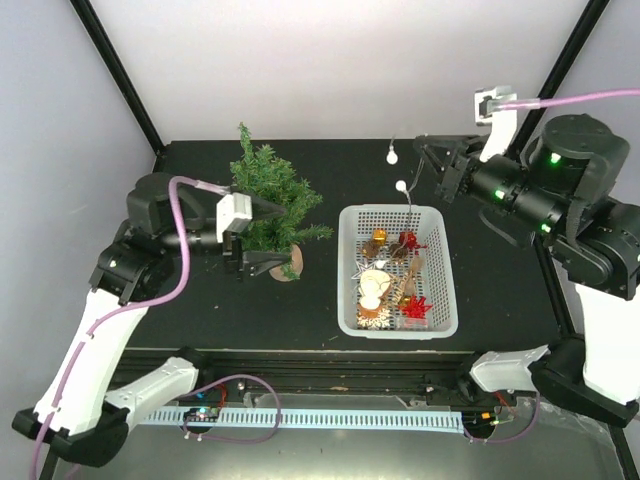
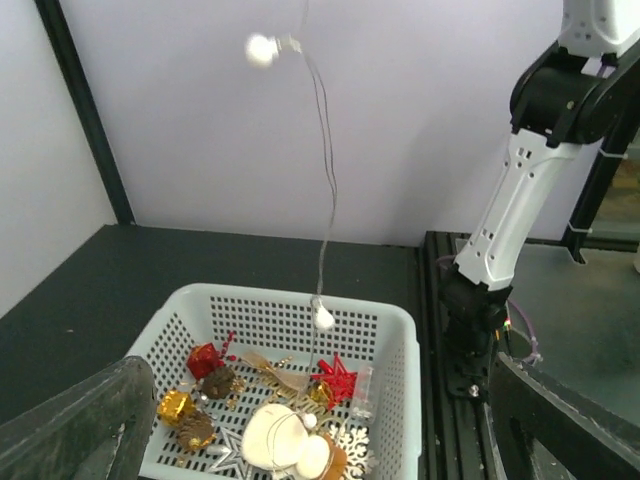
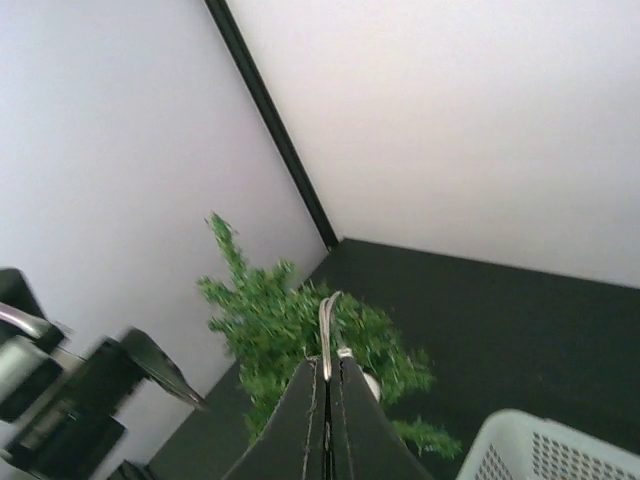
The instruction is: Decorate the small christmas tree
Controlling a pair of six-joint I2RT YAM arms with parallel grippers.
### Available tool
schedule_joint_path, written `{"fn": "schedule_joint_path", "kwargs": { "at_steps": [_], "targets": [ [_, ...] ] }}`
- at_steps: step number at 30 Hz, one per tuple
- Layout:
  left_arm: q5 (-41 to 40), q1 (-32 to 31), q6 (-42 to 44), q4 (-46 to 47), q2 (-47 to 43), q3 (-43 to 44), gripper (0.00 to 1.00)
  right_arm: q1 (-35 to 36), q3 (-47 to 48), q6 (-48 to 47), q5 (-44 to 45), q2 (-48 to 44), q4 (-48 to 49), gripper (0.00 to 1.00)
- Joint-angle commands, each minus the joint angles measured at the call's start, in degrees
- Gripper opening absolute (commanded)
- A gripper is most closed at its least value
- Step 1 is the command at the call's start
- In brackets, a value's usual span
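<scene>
Tree: the small christmas tree (image 1: 275,195) stands upright on its round brown base at the back left of the black table (image 1: 190,310), well apart from the white basket (image 1: 346,270).
Left hand: the left hand (image 1: 266,238) is released, its fingers spread wide. From above it overlaps the tree's lower left branches. Its own camera shows nothing between the fingers, and whether it touches the tree cannot be told.
Right hand: the right hand (image 3: 326,368) is clenched on the thin wire of a string of lights (image 1: 401,185), raised above the table to the tree's right.
Lights: the wire hangs down into the basket.
Basket: ornaments (image 1: 385,290) lie inside.
</scene>
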Motion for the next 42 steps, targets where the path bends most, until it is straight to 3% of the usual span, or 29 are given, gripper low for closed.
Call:
{"fn": "schedule_joint_path", "kwargs": {
  "at_steps": [1,12,23,36,40,42],
  "targets": [
    [-8.0,-6.1,1.4,1.4,3.3,1.1,0.91,-0.1,6.4,0.6,-0.7,1.7,5.1,0.01],
    [-19.1,-19.7,3.5,10.7,11.4,-2.9,0.91,-0.2,7.8,2.9,-0.5,3.0,19.2,0.01],
    [-22.5,-24.7,-1.0,27.1,22.0,-7.2,0.89,-0.2,10.5,4.2,-1.0,5.7,21.9,0.01],
    [-11.2,-26.8,-7.0,36.8,32.7,-4.3,0.84,-0.1,7.6,4.6,-0.5,4.6,23.1,0.01],
    [-8.7,-27.0,-8.5,39.3,34.7,-4.7,0.78,-0.1,7.1,4.6,-0.3,4.5,22.6,0.01],
    [-9.2,-27.2,-8.5,39.6,35.6,-4.5,0.70,-0.2,6.7,4.6,-0.4,4.3,22.6,0.01]
  ]
}}
